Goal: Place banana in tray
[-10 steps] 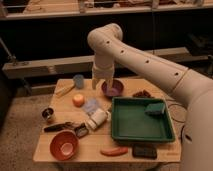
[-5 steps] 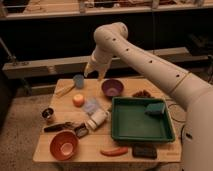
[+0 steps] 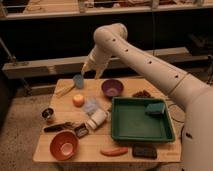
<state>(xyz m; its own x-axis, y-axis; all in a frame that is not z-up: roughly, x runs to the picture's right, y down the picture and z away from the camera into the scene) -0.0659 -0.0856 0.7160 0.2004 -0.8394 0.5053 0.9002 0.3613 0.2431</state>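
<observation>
The banana [image 3: 65,90] is a small pale yellow piece lying at the table's back left, just left of a blue cup [image 3: 78,80]. The tray [image 3: 123,131] is a large dark green rectangle on the right half of the table, with a teal block [image 3: 155,108] in its far right corner. My gripper [image 3: 90,72] hangs from the white arm above the table's back edge, just up and right of the blue cup and to the right of the banana, well left of the tray. It holds nothing that I can see.
A purple bowl [image 3: 112,87] stands behind the tray and an orange bowl [image 3: 64,145] at the front left. An orange ball [image 3: 78,100], a white bottle [image 3: 97,119], a metal cup [image 3: 48,114], an orange-red sausage [image 3: 114,151] and a dark block [image 3: 145,151] lie on the table.
The gripper has moved left and slightly back, from above the purple bowl to beside the blue cup. The objects on the table have not moved.
</observation>
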